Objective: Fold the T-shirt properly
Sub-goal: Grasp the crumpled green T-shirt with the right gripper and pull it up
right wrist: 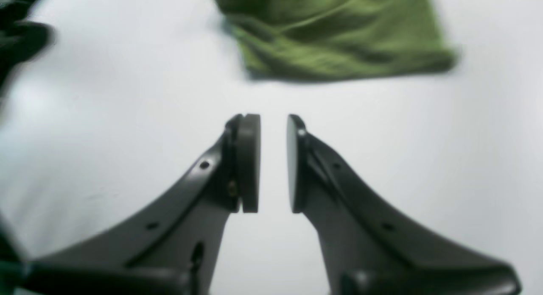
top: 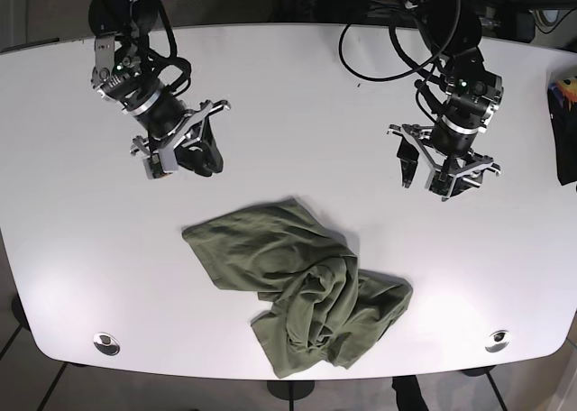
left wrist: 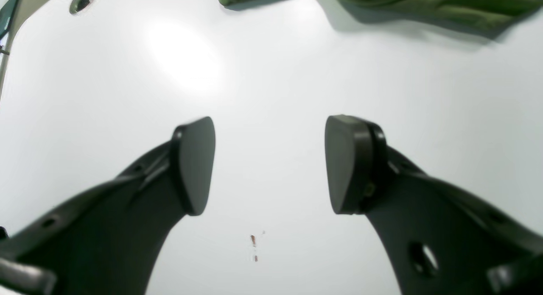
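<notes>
The olive-green T-shirt (top: pixel 297 285) lies crumpled in a heap on the white table (top: pixel 288 95), at the front centre. My left gripper (top: pixel 439 182) hovers over bare table to the shirt's right rear, apart from it. In the left wrist view the left gripper (left wrist: pixel 270 161) is wide open and empty, with the shirt's edge (left wrist: pixel 424 6) at the top. My right gripper (top: pixel 196 157) is over bare table to the shirt's left rear. In the right wrist view the right gripper (right wrist: pixel 270 163) holds nothing, jaws only a narrow gap apart, and the shirt (right wrist: pixel 335 36) lies ahead, blurred.
Round metal grommets sit near the table's front edge at the left (top: pixel 105 342) and right (top: pixel 497 340); one shows in the left wrist view (left wrist: pixel 82 0). A dark object (top: pixel 563 132) lies at the right edge. Black cables (top: pixel 397 32) trail at the back.
</notes>
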